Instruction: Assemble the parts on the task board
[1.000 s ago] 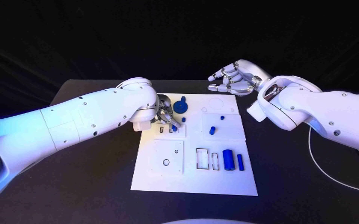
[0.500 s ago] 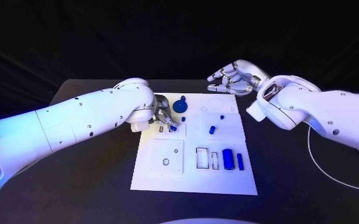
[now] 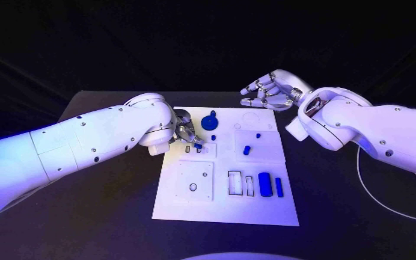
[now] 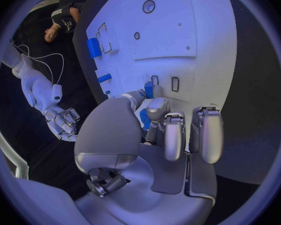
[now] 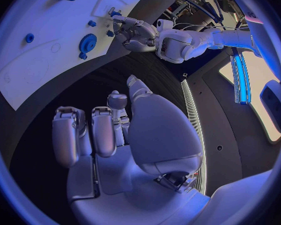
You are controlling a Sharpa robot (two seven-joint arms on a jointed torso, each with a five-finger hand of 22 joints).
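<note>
The white task board lies in the middle of the table. My left hand hangs over its far left part and pinches a small blue part between thumb and finger, right above two small slots. A blue gear sits just beyond that hand. Mid-board lie two small blue pieces, and near the front right a blue cylinder beside a thin blue bar. My right hand hovers past the board's far edge, fingers loosely bent and apart, holding nothing.
A square inset plate with small holes occupies the board's front left. Rectangular cut-outs lie beside the cylinder. Black table surrounds the board on both sides. My right forearm reaches over the table's right side.
My left arm has swung slightly outward and the hand with the blue part has shifted a little toward the board's left edge. The right hand has stayed put.
</note>
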